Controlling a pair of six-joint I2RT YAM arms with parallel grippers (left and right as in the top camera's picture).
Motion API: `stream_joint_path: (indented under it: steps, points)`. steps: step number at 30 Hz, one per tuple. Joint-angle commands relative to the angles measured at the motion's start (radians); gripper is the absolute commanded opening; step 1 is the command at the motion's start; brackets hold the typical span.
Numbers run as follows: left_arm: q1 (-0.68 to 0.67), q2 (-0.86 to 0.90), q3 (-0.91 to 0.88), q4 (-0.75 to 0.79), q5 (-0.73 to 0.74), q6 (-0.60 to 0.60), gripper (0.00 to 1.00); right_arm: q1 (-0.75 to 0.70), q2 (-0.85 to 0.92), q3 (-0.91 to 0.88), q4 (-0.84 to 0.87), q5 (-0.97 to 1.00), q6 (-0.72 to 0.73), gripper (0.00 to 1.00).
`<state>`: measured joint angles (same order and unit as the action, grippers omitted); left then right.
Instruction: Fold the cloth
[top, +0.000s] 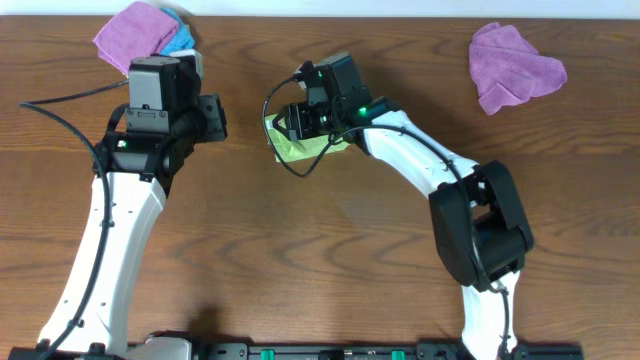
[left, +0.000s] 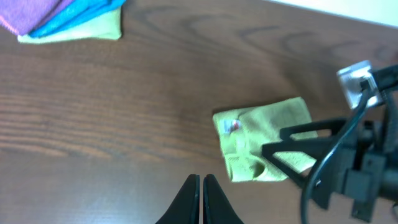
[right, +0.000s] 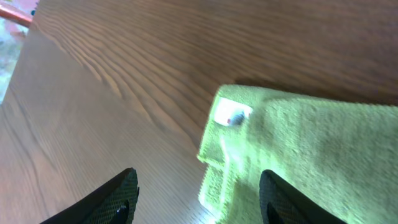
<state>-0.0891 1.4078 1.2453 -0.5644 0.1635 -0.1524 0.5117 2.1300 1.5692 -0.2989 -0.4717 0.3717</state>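
As the overhead view shows: the cloth (top: 285, 150) lies mid-bench (top: 330, 240) as a small folded packet, largely covered by the right hand (top: 303, 125).
Overhead, neighbours: a purple cloth (top: 135, 35) on a blue cloth (top: 180, 42) sits at the far left, and another purple one lies far right; all are well apart from the packet.
Overhead, hazard: with the packet mostly hidden from this view, a slipped layer could go unnoticed.
Left wrist, hand: the left hand (left: 201, 186) has its fingers pressed together on nothing, near the packet but not touching it.
Left wrist, cloth: the packet is roughly rectangular, its white tag (left: 230, 126) facing up at one corner, with the right hand's dark fingers over its right part.
Left wrist, hazard: nothing pins the near edge, so any sideways drag would likely slide the whole packet across the smooth wood.
Right wrist, hand: the fingers are spread wide, gripping nothing.
Right wrist, cloth: the tagged corner and a thick layered edge lie between and just ahead of the fingers.
Right wrist, hazard: closing here may pinch only the top layer, and lifting it would probably undo the fold; a tip could also snag the soft pile.
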Motion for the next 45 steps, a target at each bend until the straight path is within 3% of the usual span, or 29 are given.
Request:
stream_joint_path:
  steps: [1,7,12,15,19,29,34,39,45]
  points:
    - [0.016,-0.011,-0.006,-0.019,-0.006,0.037,0.06,-0.052,0.005,0.001,-0.030,-0.035,-0.002,0.62]
    - [0.017,0.016,-0.052,0.002,0.168,0.037,0.22,-0.163,-0.081,0.002,-0.110,-0.056,-0.043,0.59]
    - [0.017,0.105,-0.080,0.062,0.212,0.032,0.45,-0.273,-0.243,0.002,-0.261,0.016,-0.164,0.70]
    - [0.016,0.175,-0.080,0.103,0.337,0.032,0.52,-0.329,-0.325,0.002,-0.351,0.031,-0.222,0.74]
    - [0.008,0.283,-0.080,0.121,0.459,0.014,0.54,-0.379,-0.369,0.002,-0.442,0.031,-0.277,0.75]
    - [-0.079,0.413,-0.080,0.225,0.493,-0.039,0.63,-0.394,-0.369,0.002,-0.480,0.031,-0.285,0.74]
    - [-0.095,0.449,-0.080,0.282,0.463,-0.043,0.58,-0.394,-0.369,0.002,-0.494,0.031,-0.300,0.73]
    - [-0.095,0.451,-0.080,0.291,0.327,-0.041,0.62,-0.394,-0.369,0.002,-0.510,0.031,-0.310,0.72]
    - [-0.095,0.465,-0.080,0.350,0.297,-0.031,0.63,-0.394,-0.369,0.002,-0.517,0.031,-0.310,0.72]
